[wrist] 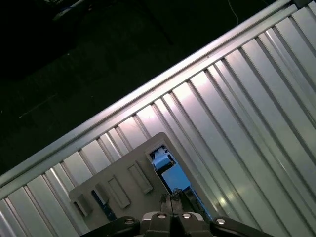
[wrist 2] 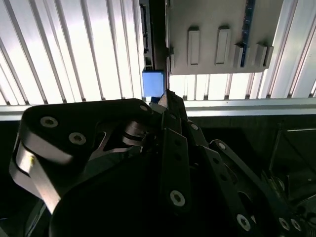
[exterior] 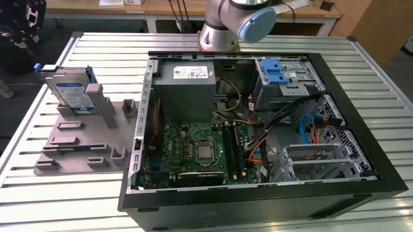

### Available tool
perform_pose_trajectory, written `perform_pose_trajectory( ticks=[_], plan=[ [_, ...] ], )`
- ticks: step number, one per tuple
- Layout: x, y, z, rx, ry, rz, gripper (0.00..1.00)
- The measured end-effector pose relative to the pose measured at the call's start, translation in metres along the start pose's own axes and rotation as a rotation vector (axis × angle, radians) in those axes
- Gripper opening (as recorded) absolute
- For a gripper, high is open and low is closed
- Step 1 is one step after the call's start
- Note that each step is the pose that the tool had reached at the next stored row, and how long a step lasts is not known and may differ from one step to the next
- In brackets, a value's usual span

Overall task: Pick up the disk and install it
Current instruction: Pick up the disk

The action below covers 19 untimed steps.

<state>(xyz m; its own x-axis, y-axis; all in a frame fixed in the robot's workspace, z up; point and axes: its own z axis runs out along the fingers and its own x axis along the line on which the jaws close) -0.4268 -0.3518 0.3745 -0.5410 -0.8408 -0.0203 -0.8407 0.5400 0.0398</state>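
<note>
Nearest me: open computer case [exterior: 258, 135] lying flat on the slatted desk [exterior: 361, 58]. Just beside it, toward the exterior view's left, a grey fixture [exterior: 77, 145]. The disk [exterior: 69, 92] stands tilted in the fixture's far end, label showing. In the first wrist view the claw [wrist: 173, 198] hangs above that end, tips pinched together, holding nothing. Arm base [exterior: 219, 34] at the far edge.

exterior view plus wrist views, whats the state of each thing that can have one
disk: propped on edge in the grey fixture, not gripped
computer case: lying flat on the table, open, insides exposed
drive cage: mounted inside the case, blue latch facing up
claw: shut, holding nothing
</note>
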Motion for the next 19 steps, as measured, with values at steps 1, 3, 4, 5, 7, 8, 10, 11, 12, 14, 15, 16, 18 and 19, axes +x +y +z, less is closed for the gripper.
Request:
perform_pose_trajectory(
  ticks=[1, 3, 4, 5, 7, 8, 10, 11, 12, 14, 15, 16, 18, 19],
  plan=[
    [0.0, 0.0, 0.0, -0.0002, 0.0006, -0.013, 0.11],
    [0.0, 0.0, 0.0, -0.0007, 0.0016, -0.037, 0.11],
    [0.0, 0.0, 0.0, -0.001, 0.002, -0.049, 0.11],
    [0.0, 0.0, 0.0, -0.0012, 0.0025, -0.061, 0.11],
    [0.0, 0.0, 0.0, -0.0018, 0.0036, -0.087, 0.11],
    [0.0, 0.0, 0.0, -0.002, 0.0041, -0.101, 0.11],
    [0.0, 0.0, 0.0, -0.0028, 0.0057, -0.14, 0.11],
    [0.0, 0.0, 0.0, -0.0031, 0.0062, -0.152, 0.11],
    [0.0, 0.0, 0.0, -0.0033, 0.0066, -0.163, 0.11],
    [0.0, 0.0, 0.0, -0.0037, 0.0074, -0.185, 0.11],
    [0.0, 0.0, 0.0, -0.004, 0.008, -0.197, 0.11],
    [0.0, 0.0001, 0.0, -0.0042, 0.0085, -0.208, 0.11],
    [0.0, 0.0001, 0.0, -0.0046, 0.0093, -0.229, 0.11],
    [0.0, 0.0001, 0.0, -0.0049, 0.0097, -0.241, 0.11]
  ],
)
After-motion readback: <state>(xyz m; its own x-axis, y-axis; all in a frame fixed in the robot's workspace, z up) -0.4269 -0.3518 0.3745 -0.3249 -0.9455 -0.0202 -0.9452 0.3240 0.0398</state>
